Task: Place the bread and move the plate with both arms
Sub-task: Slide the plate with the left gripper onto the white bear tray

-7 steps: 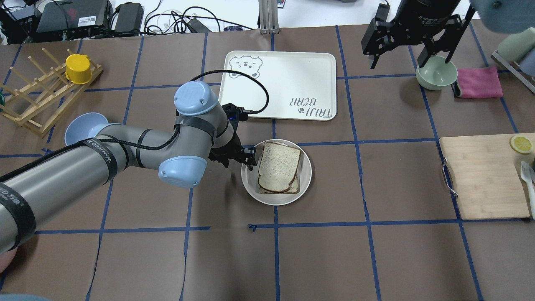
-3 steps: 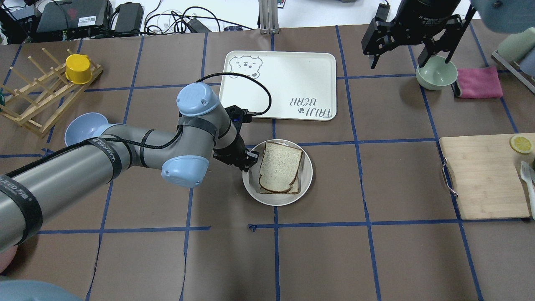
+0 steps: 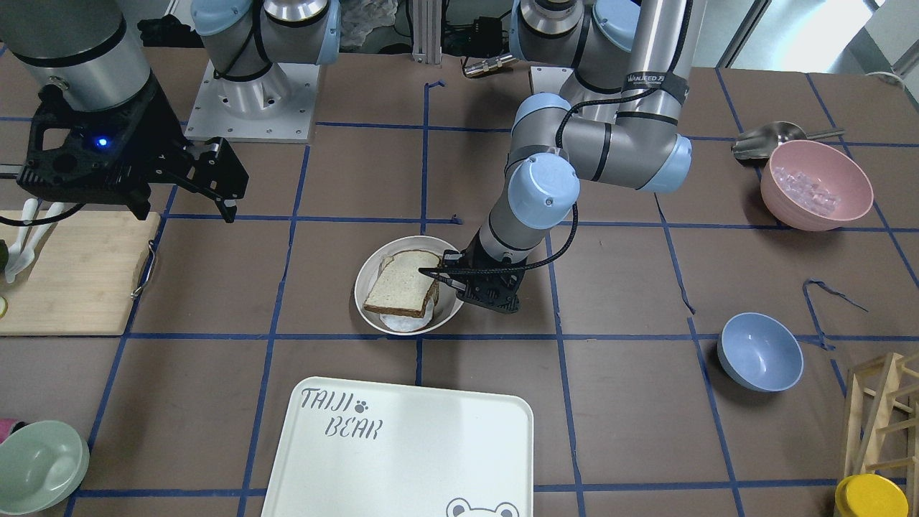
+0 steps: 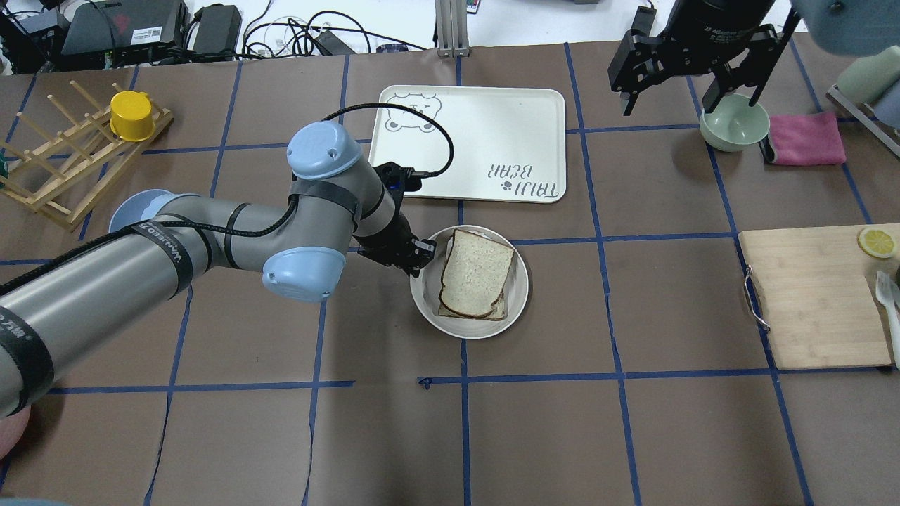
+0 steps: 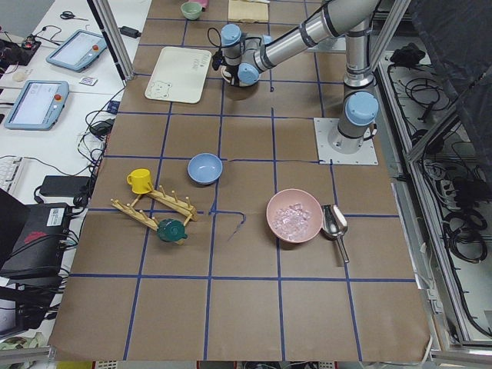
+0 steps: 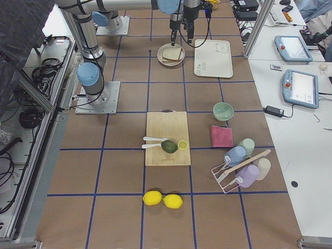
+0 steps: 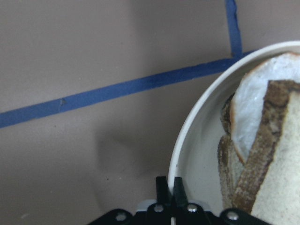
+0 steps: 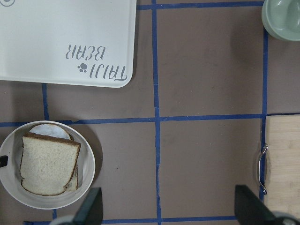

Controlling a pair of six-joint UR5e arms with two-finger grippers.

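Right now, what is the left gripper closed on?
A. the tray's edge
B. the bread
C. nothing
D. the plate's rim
D: the left gripper is pinched shut on the rim of the plate, beside the bread, not on it.

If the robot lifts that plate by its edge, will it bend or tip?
Probably stiff: the plate looks like a hard rimmed dish. Held at one edge by the left gripper, it may tilt. The bread lies loose on it and could slide.

plate (image 4: 424,293): smooth, glossy | bread (image 4: 477,273): porous crumb | table cover (image 4: 675,309): matt paper
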